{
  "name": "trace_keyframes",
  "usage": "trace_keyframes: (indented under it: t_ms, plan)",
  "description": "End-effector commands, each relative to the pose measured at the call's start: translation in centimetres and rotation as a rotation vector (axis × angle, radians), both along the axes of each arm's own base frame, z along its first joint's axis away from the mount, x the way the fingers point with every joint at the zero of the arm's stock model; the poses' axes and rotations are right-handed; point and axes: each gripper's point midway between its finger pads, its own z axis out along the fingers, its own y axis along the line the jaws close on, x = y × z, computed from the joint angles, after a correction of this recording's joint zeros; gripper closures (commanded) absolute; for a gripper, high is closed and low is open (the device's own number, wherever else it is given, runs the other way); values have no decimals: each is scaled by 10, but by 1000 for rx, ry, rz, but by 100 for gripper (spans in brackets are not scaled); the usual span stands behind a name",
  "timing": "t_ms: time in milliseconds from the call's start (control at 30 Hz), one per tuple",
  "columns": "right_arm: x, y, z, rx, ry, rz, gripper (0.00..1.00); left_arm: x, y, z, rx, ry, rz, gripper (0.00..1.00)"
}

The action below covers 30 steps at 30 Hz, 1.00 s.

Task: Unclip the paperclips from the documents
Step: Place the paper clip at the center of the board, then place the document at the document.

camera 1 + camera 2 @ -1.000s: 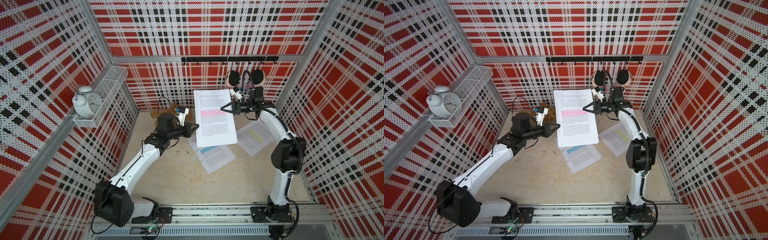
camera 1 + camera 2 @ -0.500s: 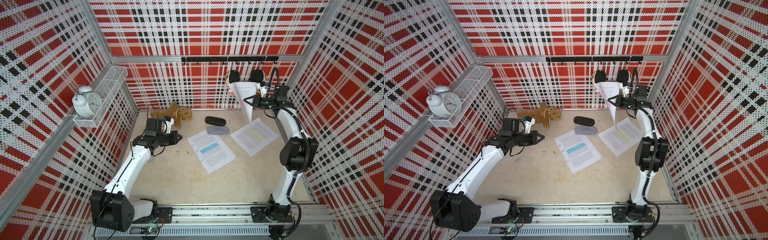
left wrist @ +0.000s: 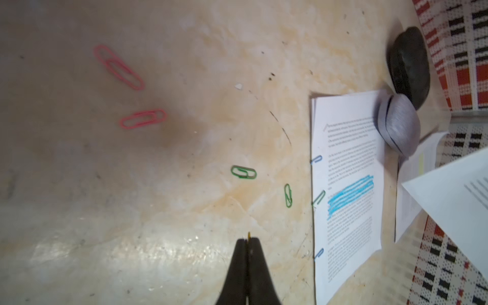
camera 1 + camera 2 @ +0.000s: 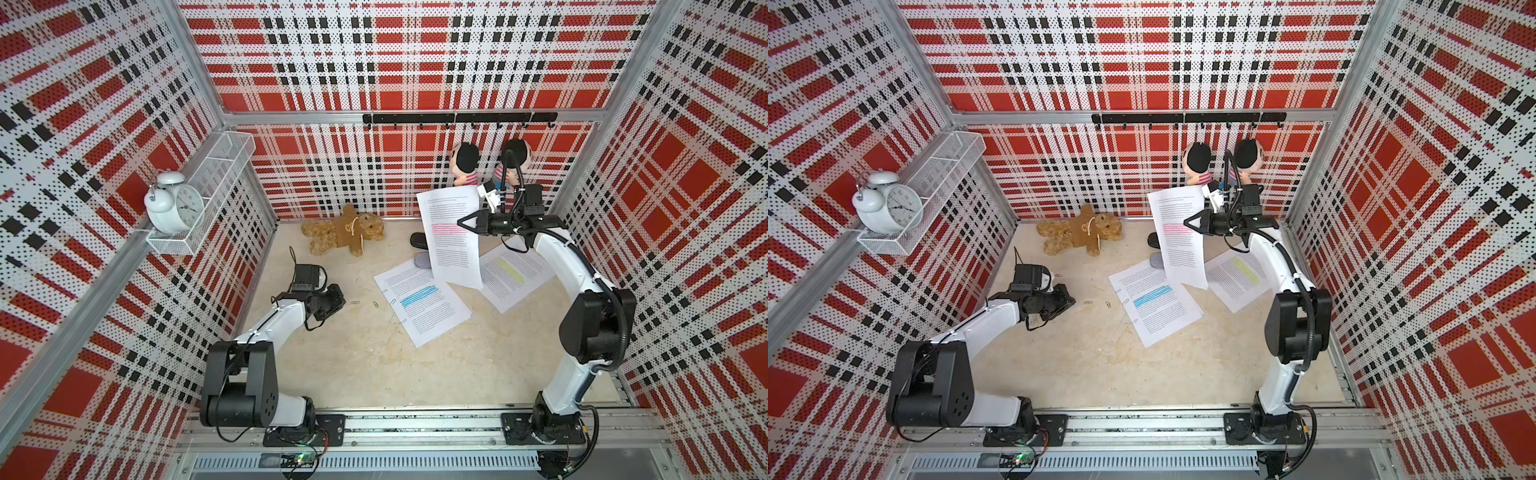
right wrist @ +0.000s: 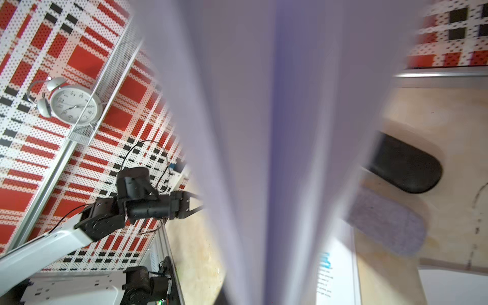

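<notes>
Step in hand: the left gripper [image 3: 248, 241], jaws pressed together on a sliver of yellowish wire, probably a paperclip just pulled free, hangs over bare tabletop [image 3: 158, 211] beside the blue-highlighted white document [image 3: 348, 184].
Right side: the right gripper [image 4: 465, 222] pinches the pink-highlighted white document [image 4: 451, 237] by its edge, holding it upright in the air above the blue-highlighted one.
Clips already loose: two green wire paperclips [image 3: 243, 172] and two pink wire paperclips [image 3: 144, 118] lie on the tabletop beside the blue-highlighted document.
Clips still on: three bluish and greenish clips [image 3: 316, 159] sit along that document's near edge.
Next move, as I judge: drop the yellow wire among the loose clips, then take an edge clip.
In the way: the grey felt oblong case [image 3: 398, 124] rests on the blue-highlighted document's corner, the black case [image 3: 409, 63] just beyond; the hanging sheets may swing.
Further off: the yellow-highlighted document [image 4: 509, 270], flat, on the far side.
</notes>
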Motion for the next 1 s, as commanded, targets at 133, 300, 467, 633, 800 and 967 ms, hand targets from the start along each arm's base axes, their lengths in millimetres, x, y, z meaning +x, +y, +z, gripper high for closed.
trace_keyframes:
  t_ms: [133,300,467,633,800,967]
  plan:
    - [-50,12,16,7,15,31,100,8,41,-15,49,-9,146,67]
    - [-70,-2,-12,-55,99,-8,100,7,51,-5,70,-19,177,40]
    - [-68,-47,-47,-87,194,-130,100,20,42,28,64,-94,171,37]
    - [-59,-119,-92,-208,328,-327,100,34,2,58,53,-159,95,36]
    - [-55,-160,-133,-355,450,-414,100,42,-27,76,19,-206,73,35]
    - [-51,-192,-163,-453,523,-481,100,46,-51,77,-24,-211,24,35]
